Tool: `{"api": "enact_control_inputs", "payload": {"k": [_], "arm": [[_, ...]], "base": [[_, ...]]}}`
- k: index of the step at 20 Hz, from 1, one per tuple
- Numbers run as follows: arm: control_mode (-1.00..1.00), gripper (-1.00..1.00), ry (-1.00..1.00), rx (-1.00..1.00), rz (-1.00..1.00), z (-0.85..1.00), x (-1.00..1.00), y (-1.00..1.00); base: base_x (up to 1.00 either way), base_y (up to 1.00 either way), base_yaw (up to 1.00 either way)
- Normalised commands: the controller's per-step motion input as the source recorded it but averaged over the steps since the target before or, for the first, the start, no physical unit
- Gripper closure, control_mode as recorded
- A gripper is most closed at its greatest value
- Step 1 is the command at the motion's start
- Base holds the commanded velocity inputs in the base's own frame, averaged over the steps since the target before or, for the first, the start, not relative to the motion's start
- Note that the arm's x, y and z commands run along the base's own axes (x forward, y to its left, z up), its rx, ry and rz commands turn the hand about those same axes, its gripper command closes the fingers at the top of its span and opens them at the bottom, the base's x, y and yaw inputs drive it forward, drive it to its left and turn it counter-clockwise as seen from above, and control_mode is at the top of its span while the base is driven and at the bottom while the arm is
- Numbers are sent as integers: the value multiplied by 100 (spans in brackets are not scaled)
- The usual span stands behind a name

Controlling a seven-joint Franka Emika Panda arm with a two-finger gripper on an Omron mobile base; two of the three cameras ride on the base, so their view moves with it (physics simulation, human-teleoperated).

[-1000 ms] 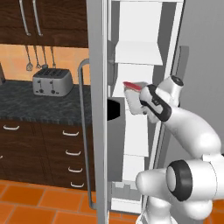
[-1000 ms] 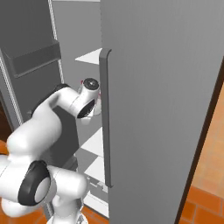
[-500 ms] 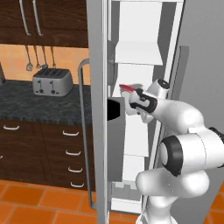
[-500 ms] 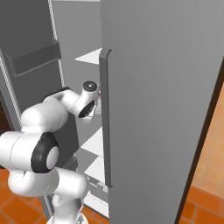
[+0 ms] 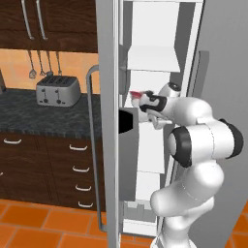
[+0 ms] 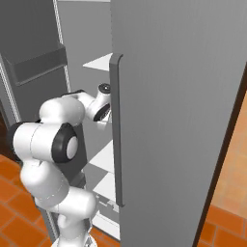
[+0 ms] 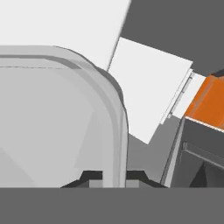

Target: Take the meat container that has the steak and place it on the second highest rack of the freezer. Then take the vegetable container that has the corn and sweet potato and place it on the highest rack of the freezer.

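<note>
Item: container (image 7: 57, 118), rim clamped in our tool (image 7: 114, 177), inside the freezer (image 5: 160, 29); we noted a toaster (image 5: 58, 91) left of it.

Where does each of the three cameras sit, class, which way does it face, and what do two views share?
Left base view: behind the arm's left, facing the open grey freezer; the white arm rises lower right, its gripper by a red-topped container; silver toaster on the dark counter.
Right base view: behind the arm's right, facing the freezer shelves past the grey door; arm lower left.
Hand view: on the hand, along the gripper at a clear rounded container rim between dark fingertips.
Shared: both base views show the freezer and arm.
</note>
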Motion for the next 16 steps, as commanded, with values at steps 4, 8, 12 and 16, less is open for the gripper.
{"api": "enact_control_inputs", "payload": {"k": [4, 8, 12, 16], "arm": [[-100, 100, 1, 1, 0, -31, 40, 0], [-100, 100, 0, 2, 0, -42, 29, -4], [-100, 100, 0, 5, 0, -19, 38, -8], [-100, 100, 0, 8, 0, 0, 37, -18]], "base": [[0, 0, 0], [0, 0, 0], [0, 0, 0], [0, 0, 0]]}}
